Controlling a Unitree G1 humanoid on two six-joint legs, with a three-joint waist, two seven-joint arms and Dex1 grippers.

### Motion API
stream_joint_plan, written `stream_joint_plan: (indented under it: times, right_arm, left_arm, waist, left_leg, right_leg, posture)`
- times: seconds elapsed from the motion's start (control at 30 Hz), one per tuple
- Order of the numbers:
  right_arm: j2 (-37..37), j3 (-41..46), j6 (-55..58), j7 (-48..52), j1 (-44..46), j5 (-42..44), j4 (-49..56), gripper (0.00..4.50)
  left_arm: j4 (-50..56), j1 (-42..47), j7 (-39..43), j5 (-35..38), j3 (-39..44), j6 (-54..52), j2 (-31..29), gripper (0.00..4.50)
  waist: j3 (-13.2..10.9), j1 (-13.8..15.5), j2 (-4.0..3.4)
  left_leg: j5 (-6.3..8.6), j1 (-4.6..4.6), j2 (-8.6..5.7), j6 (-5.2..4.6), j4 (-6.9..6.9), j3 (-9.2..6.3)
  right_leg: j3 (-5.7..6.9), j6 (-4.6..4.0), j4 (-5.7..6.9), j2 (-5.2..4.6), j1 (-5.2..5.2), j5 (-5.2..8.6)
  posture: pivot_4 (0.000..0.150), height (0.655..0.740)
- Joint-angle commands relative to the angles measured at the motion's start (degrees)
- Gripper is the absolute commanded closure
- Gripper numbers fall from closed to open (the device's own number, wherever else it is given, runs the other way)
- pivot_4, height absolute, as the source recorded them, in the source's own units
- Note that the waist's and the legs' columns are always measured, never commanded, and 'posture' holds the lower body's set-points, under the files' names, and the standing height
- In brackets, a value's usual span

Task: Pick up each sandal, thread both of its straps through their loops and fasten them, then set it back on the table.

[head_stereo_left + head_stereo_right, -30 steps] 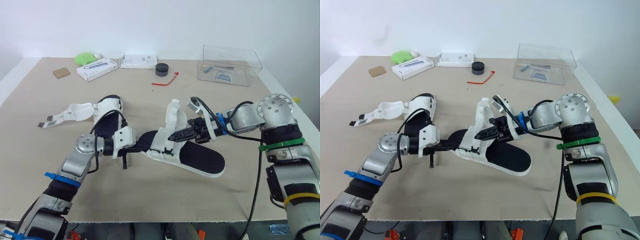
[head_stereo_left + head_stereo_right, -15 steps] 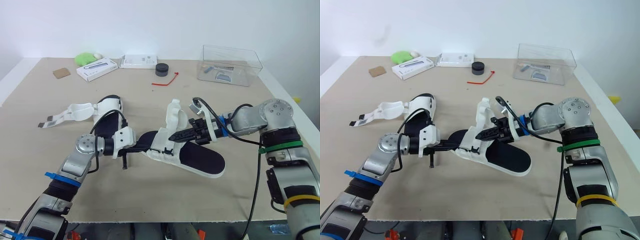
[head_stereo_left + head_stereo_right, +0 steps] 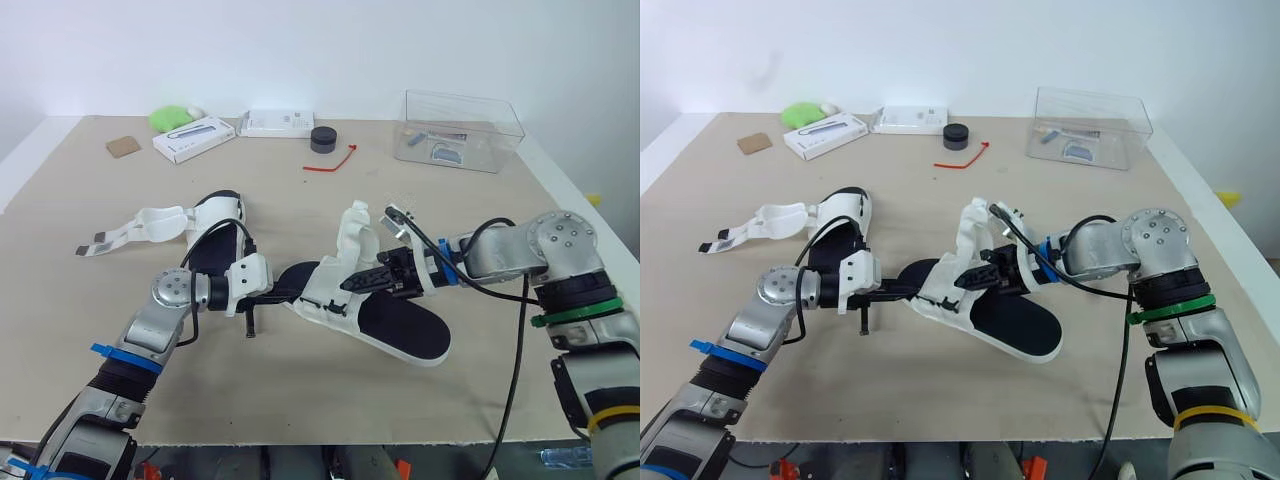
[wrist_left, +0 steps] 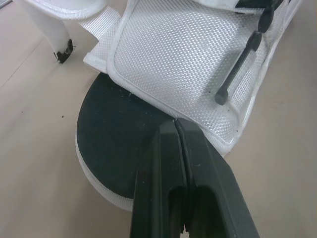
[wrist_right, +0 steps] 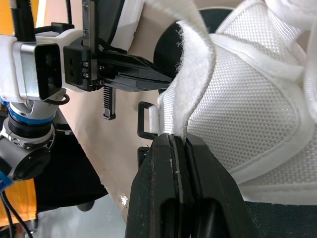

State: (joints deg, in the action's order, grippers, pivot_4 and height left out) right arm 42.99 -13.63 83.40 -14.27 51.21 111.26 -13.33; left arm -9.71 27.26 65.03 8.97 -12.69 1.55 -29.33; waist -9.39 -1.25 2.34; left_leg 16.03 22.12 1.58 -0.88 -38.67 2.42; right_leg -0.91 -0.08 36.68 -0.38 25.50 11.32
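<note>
One sandal (image 3: 402, 332) pinched, left hand (image 4: 175, 126), right hand (image 5: 178, 141)

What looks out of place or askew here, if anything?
Nothing looks spilled or broken. The left sandal lies with its straps undone and splayed over the table. The middle sandal is gripped at one end by the left pincer, while the right pincer pinches its loose strap. A red tie lies stray.

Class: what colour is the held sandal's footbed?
The sandal's footbed is black; the left eye view shows it best.
</note>
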Motion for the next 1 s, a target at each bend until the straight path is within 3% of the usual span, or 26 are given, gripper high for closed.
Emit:
stream_joint_plan:
  times: [0.03, 1.0]
  right_arm:
    - [1.23, -0.60, -0.34, -0.04, -0.20, 1.74, 3.29, 4.42]
    - [2.29, -2.27, -4.93, -0.58, -2.94, 1.74, 12.16, 4.42]
  left_arm:
    - [-1.45, -0.67, 0.15, -1.67, -1.45, -0.12, -0.08, 4.50]
    - [-3.10, 0.08, -0.01, -1.96, -1.66, 0.43, 0.54, 4.50]
  waist:
    - [0.00, 0.00, 0.00]
    - [0.02, 0.03, -0.03]
  left_leg:
    - [0.00, 0.00, 0.00, 0.00, 0.00, 0.00]
    - [0.01, 0.00, 0.02, -0.02, 0.00, -0.01]
  right_leg:
    - [0.00, 0.00, 0.00, 0.00, 0.00, 0.00]
    - [0.00, 0.00, -0.04, -0.01, -0.01, 0.00]
  posture:
    - [0.150, 0.7400]
    - [0.150, 0.7400]
